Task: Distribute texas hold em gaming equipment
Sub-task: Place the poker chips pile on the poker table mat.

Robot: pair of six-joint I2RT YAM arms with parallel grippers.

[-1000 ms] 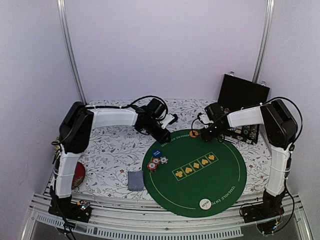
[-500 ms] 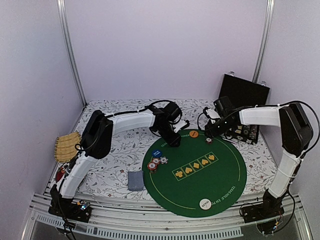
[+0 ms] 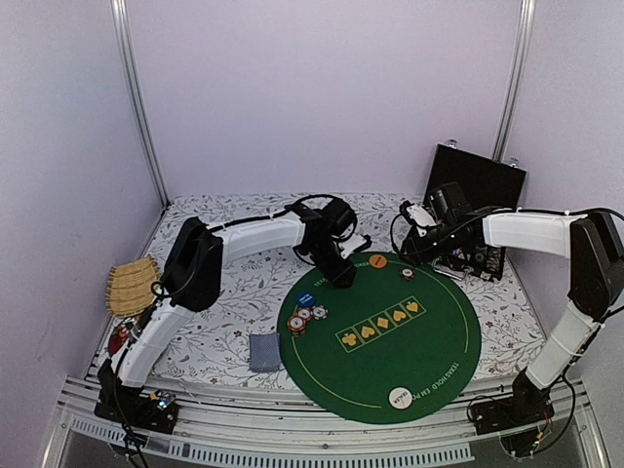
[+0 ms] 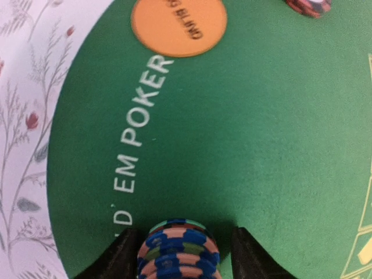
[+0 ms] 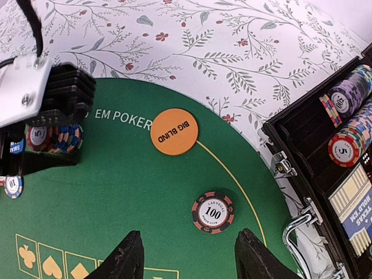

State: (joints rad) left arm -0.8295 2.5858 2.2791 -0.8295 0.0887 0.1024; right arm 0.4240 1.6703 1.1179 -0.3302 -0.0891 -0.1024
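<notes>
Now on the table: poker gear is spread over a green mat [image 3: 429, 341]
Left gripper [image 3: 340, 277]: fingers are set slightly apart either side of a blue-and-orange chip stack [image 4: 177, 253] stood at the mat's far left rim; a thin gap is seen, so no squeeze is judged
Right gripper [image 5: 189, 256]: fingers are spread wide, empty, above a black chip [image 5: 213, 212] laid near the orange disc [image 5: 174, 131]
Writing: "BIG BLIND" is read on the disc, "100" on the chip, "EM POKER" on the mat, "5" on chips kept in the open case [image 5: 302, 139]
</notes>
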